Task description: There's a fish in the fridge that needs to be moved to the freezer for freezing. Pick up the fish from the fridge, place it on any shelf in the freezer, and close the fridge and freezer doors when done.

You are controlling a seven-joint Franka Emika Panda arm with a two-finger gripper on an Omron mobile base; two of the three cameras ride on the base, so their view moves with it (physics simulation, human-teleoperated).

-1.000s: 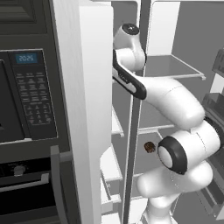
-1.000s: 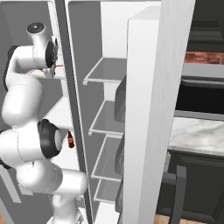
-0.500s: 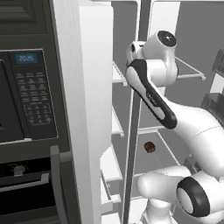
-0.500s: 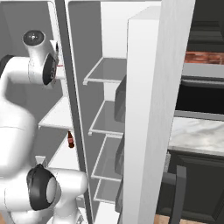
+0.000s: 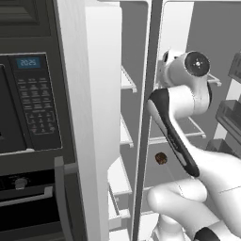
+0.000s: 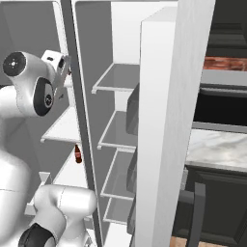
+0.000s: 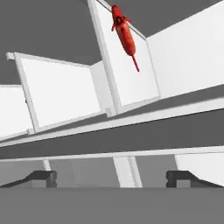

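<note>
A red fish (image 7: 124,35) lies on a white shelf (image 7: 131,83) ahead of my gripper (image 7: 111,177), well apart from it. The gripper is open, with both dark fingertips (image 7: 41,177) low in the hand view and nothing between them. I cannot tell which compartment that shelf belongs to. My wrist (image 6: 54,65) sits high beside the grey divider (image 6: 79,120) of the unit. The freezer door (image 5: 101,94) stands open, with short white freezer shelves (image 5: 126,80) beside it. The fridge door (image 6: 164,120) is open too, and the broad fridge shelves (image 6: 116,77) show next to it.
The black wall oven with its keypad (image 5: 33,103) stands left of the unit, its door handle (image 5: 59,188) below. A small dark bottle (image 5: 161,158) (image 6: 77,153) stands low by the divider. A marble counter (image 6: 217,149) lies to the right, past the fridge door.
The arm's upper part has swung right in the left base view, and the wrist has come lower, next to the divider. Doors and bottle have not moved.
</note>
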